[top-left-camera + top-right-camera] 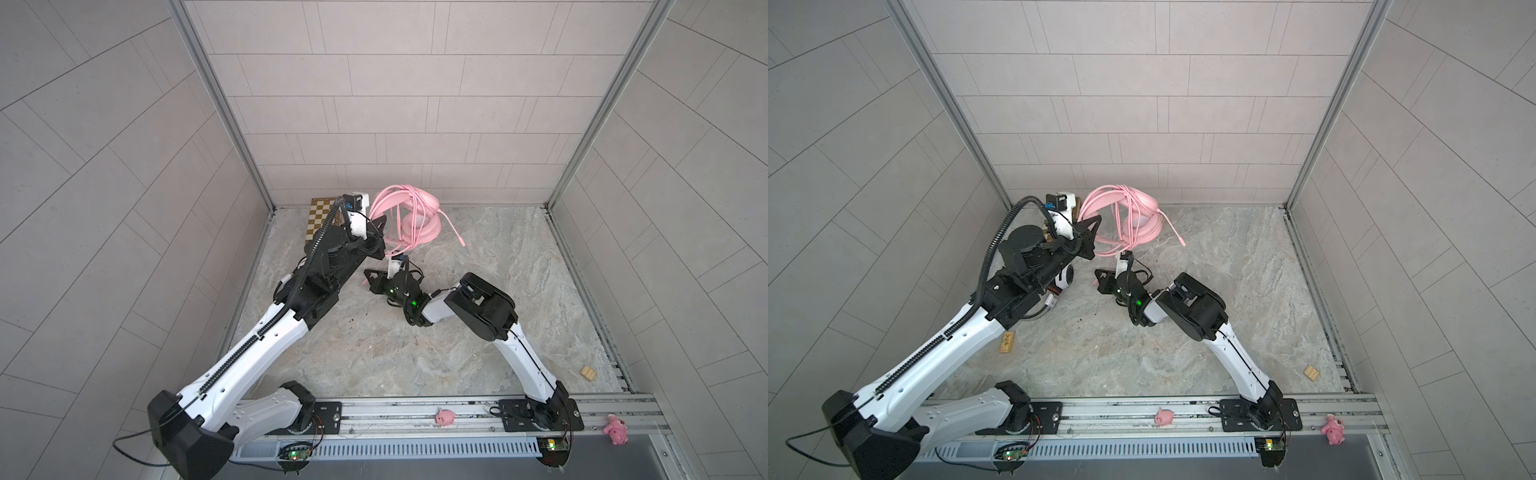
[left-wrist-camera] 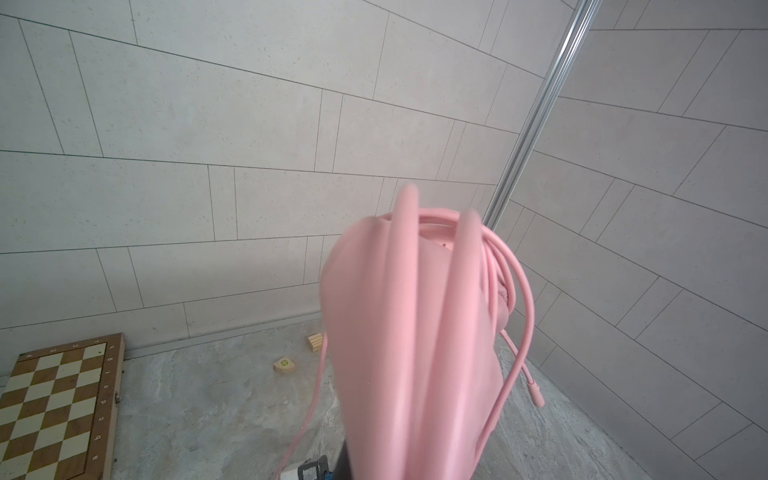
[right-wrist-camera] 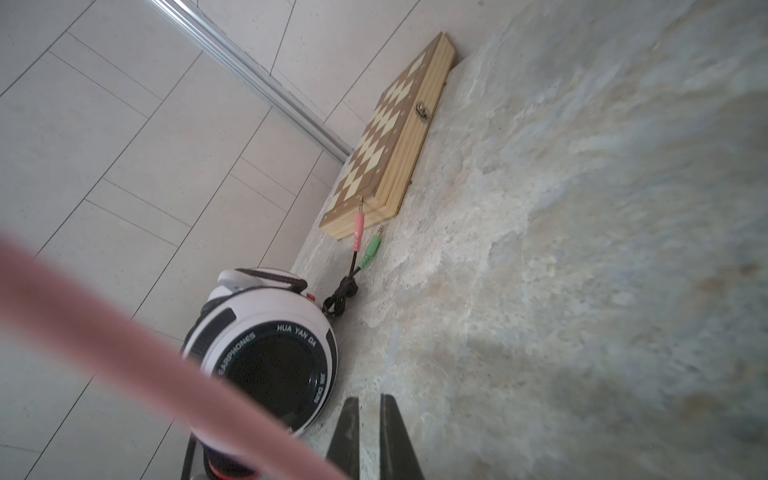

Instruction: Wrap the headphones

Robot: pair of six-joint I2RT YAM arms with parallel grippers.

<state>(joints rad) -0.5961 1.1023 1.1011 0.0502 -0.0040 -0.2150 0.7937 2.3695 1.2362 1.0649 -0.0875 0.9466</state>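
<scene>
From my seat, the clutter first. A folding chessboard [image 1: 319, 218] lies in the back left corner of the tabletop [image 1: 478, 311], and the left arm [image 1: 257, 345] partly hides it in both top views. Small wooden blocks [image 2: 316, 343] sit near the back wall [image 1: 374, 124], and another block [image 1: 588, 372] lies at lower right. Two pink pig toys [image 1: 444, 417] rest on the front rail [image 1: 395, 409]. The chessboard is the only container here, and it is latched shut (so I cannot see inside).

The pink headset [image 1: 411, 216] is at upper centre near the back wall, its cord looped several times over band and cups. The left fingers [image 1: 1094, 224] are clamped on its band. It fills the lower middle of the left wrist view and blocks much of the tabletop beyond.

The white headset [image 3: 262, 345] lies on the tabletop, tucked under the left arm. Its knotted black cord ends in pink and green plugs [image 3: 365, 237] near the chessboard's corner. The right fingers [image 3: 347, 432] are slightly open just beside the white headset, with only tabletop visible between their tips. A blurred strand of pink cord [image 3: 124, 332] crosses the right wrist view and covers part of the white headset.
</scene>
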